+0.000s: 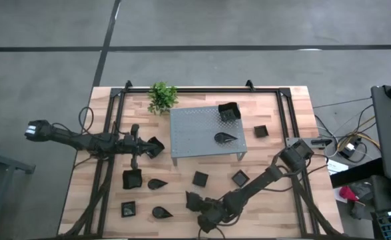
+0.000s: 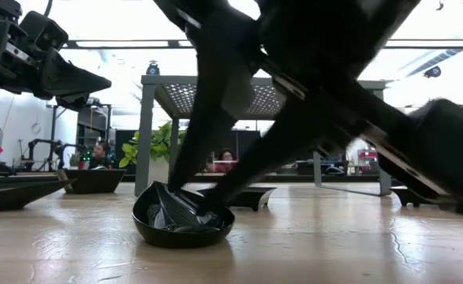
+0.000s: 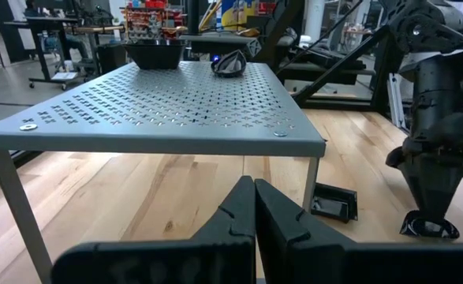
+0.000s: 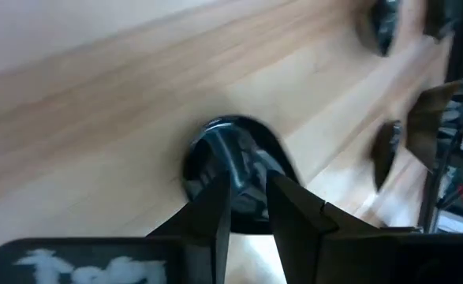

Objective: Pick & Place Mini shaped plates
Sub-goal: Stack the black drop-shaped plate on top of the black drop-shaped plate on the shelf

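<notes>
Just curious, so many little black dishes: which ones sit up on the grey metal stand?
Two: a square dish at the stand's back right corner and a teardrop dish nearer its front. All the others lie on the wooden table.

The small black plates lie around the grey metal stand (image 1: 206, 133) as landmark: on its top stand a square plate (image 1: 229, 112) at the far right corner and a teardrop plate (image 1: 225, 138) nearer the front edge, and one more square plate (image 1: 260, 131) lies on the table just right of the stand. In front of the stand lie two square plates (image 1: 200, 178) (image 1: 240, 177) and a glossy round-looking plate (image 2: 182, 217) flat on the wood. To the front left of the stand are a bigger square plate (image 1: 132, 179), a smaller one (image 1: 128, 210), and two teardrop plates (image 1: 157, 183) (image 1: 160, 213).
</notes>
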Robot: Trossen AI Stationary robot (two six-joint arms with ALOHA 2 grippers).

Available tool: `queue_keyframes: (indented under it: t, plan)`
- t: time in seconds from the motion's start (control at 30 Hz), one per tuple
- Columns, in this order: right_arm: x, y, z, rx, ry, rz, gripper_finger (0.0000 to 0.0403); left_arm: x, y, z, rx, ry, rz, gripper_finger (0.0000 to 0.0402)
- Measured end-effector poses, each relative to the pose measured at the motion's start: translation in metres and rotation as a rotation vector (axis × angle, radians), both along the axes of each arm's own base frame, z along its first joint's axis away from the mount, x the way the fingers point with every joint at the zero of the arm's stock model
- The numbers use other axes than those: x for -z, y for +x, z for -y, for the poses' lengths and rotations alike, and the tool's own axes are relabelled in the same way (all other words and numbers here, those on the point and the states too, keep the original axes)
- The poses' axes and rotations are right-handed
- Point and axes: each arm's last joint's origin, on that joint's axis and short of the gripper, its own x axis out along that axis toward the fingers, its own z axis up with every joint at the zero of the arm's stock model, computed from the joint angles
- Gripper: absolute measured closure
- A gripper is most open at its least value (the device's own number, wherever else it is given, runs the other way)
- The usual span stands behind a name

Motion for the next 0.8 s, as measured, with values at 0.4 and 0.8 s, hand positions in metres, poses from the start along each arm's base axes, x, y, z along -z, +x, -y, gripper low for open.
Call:
queue_keyframes:
  t: [0.4, 0.8]
  plan:
    - [0.002, -0.012, 0.0, 0.083, -0.176, 0.007, 0.0337, 0.0, 0.0, 0.0, 0.0, 0.0, -0.001, 0.0401]
    - [0.006, -0.016, -0.001, -0.098, -0.249, -0.089, 0.0335, 0.0, 0.0, 0.0, 0.0, 0.0, -0.001, 0.0401]
